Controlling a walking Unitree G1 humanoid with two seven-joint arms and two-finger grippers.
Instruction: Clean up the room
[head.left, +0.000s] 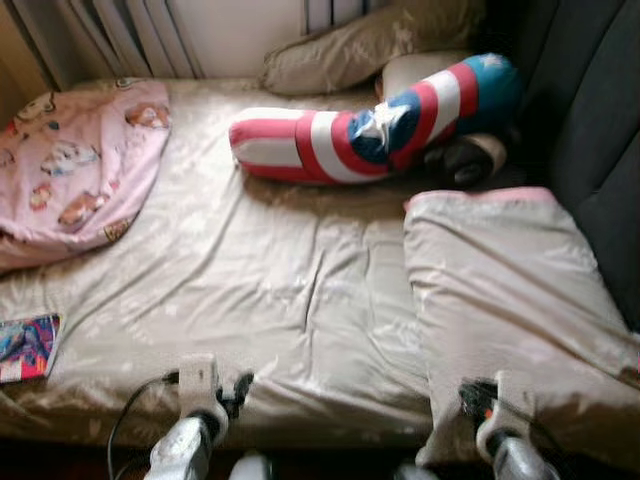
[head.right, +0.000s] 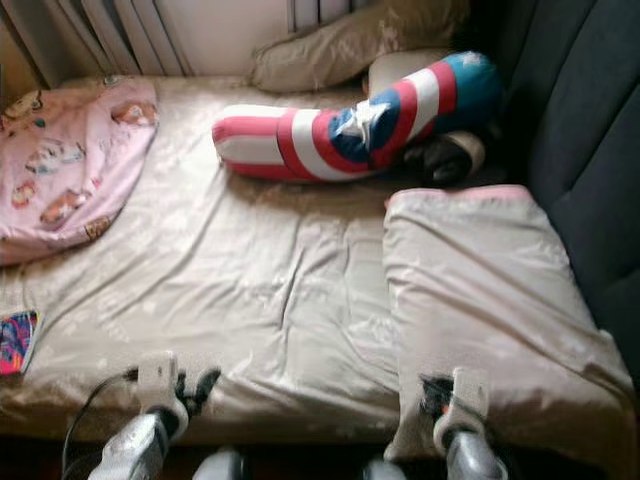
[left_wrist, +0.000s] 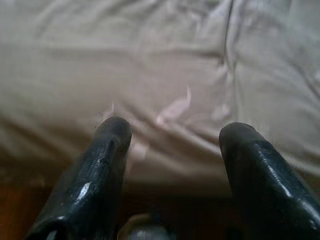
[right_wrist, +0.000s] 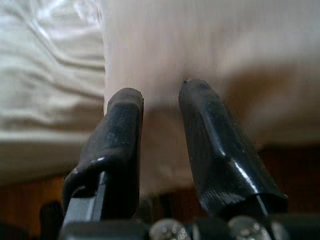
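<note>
- Hovering at the bed (head.left: 300, 300) edge: left hand (left_wrist: 172, 132), fingers apart.
- Right hand (right_wrist: 161, 95), fingers narrowly apart, near folded blanket (head.left: 510, 290).
- Striped bolster (head.left: 380, 120) beyond.

The pink blanket (head.left: 75, 165) at the bed's (head.left: 280, 290) far left corner runs off the picture's left edge. The book (head.left: 27, 346) near the bed's left front edge is cut by the same edge, and its cover print is too blurred to read. A dark round thing (head.left: 468, 160) is half hidden under the striped bolster (head.left: 375, 120); what it is cannot be told. The folded blanket (head.left: 510, 300) overhangs the front edge, with its right corner cut off. Both arms are cut off by the lower edge. The right wrist view is blurred on the blanket.
</note>
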